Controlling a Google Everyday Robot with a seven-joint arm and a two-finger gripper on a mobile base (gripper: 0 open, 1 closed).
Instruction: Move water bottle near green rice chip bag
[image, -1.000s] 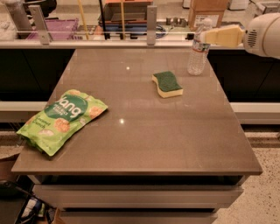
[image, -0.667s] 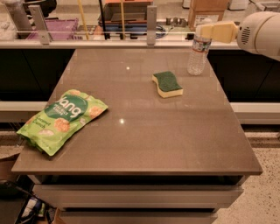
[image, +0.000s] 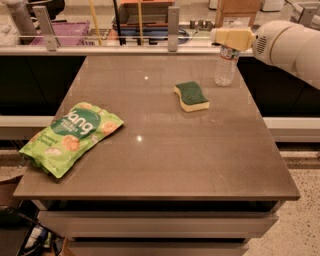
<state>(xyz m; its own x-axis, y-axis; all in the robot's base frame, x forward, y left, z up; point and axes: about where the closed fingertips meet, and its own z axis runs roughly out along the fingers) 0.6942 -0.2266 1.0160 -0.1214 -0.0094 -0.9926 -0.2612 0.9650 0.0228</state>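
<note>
camera view: gripper at water bottle top; green rice chip bag apart

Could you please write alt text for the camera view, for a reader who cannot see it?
The robot's hand is at the top of a water bottle standing upright at the far right of a brown table. A sponge lies nearby to its left, and a green rice chip bag lies flat at the near left.

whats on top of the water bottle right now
The robot's cream claw sits over the top of the water bottle. It covers the cap, so that cannot be seen; the label and clear body show below.
</note>
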